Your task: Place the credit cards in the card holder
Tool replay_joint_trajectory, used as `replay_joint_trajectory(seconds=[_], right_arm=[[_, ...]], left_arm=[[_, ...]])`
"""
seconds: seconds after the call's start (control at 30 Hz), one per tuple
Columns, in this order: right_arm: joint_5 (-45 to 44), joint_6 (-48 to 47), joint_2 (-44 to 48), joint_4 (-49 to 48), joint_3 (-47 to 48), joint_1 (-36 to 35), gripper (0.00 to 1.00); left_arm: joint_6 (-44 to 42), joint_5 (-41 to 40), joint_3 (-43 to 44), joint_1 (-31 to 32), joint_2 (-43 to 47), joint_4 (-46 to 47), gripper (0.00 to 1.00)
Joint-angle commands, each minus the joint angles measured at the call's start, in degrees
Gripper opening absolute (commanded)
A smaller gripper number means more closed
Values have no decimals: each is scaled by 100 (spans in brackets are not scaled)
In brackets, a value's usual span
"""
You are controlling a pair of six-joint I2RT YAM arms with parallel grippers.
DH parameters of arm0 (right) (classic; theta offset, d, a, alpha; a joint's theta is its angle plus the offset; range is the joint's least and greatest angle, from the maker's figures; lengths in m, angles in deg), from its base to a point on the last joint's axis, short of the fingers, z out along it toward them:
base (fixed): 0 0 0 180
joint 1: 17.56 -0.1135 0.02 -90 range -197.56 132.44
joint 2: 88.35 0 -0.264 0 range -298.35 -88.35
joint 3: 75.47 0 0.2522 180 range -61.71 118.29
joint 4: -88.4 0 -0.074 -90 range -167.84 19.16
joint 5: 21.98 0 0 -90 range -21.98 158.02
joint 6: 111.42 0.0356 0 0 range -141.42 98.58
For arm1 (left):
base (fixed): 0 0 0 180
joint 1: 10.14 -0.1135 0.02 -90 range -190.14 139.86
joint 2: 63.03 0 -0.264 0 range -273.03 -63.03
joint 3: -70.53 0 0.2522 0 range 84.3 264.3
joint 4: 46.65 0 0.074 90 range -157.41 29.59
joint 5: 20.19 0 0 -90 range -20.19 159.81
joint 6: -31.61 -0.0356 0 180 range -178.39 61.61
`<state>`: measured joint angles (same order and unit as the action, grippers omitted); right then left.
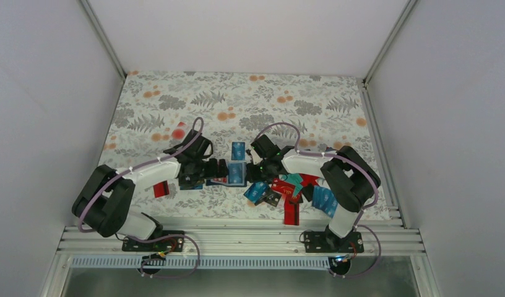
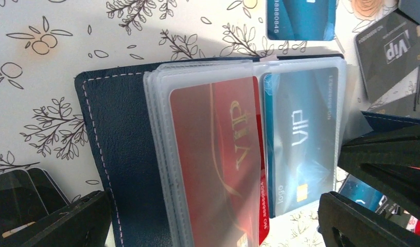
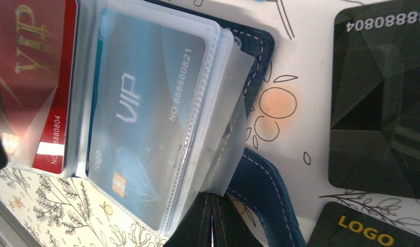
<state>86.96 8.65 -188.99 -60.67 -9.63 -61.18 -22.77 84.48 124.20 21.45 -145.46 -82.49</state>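
The card holder point(image 1: 229, 174) is lying open on the flower-printed surface point(image 1: 237, 105), midway between the two arms. Its navy cover point(image 2: 120, 154) is facing down and its clear sleeves point(image 3: 146, 103) are fanning upward. A red VIP card point(image 2: 218, 154) is sitting in one sleeve and a teal VIP card point(image 2: 300, 139) in the sleeve beside it. The left pincer point(image 2: 213, 216) is hovering just above the holder with its fingers spread wide, one past the cover's stitched outer edge and the other past the teal card, gripping nothing. The right pincer point(image 3: 213, 224) is pressing its fingers together at the holder's opposite edge. Its tips are meeting a loose sleeve flap point(image 3: 231, 118) that is curling up, with the stitched cover just beside them; whether the flap is nipped between them cannot be told. The other credit cards point(image 1: 287, 189) are lying scattered on the surface beneath and beside both arms. One blue card point(image 1: 238, 150) is lying just beyond the holder, and black cards point(image 3: 380, 98) are lying near the right pincer.
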Motion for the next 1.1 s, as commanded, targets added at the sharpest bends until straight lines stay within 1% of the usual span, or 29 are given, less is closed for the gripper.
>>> replay_joint_trajectory(seconds=[0.0, 0.27, 0.6, 0.9, 1.07], right_arm=[[-275, -106, -407, 232, -206, -59, 4], [-259, -115, -435, 228, -198, -59, 4], [-259, -132, -454, 231, -171, -59, 4], [-242, -132, -475, 209, -171, -59, 4], [-234, -134, -482, 198, -180, -59, 4]], left_arm=[[79, 344, 195, 22, 246, 83, 100], [86, 547, 317, 25, 458, 132, 100], [122, 744, 354, 38, 470, 259, 100], [149, 706, 490, 88, 531, 211, 99], [78, 711, 488, 121, 401, 313, 99]])
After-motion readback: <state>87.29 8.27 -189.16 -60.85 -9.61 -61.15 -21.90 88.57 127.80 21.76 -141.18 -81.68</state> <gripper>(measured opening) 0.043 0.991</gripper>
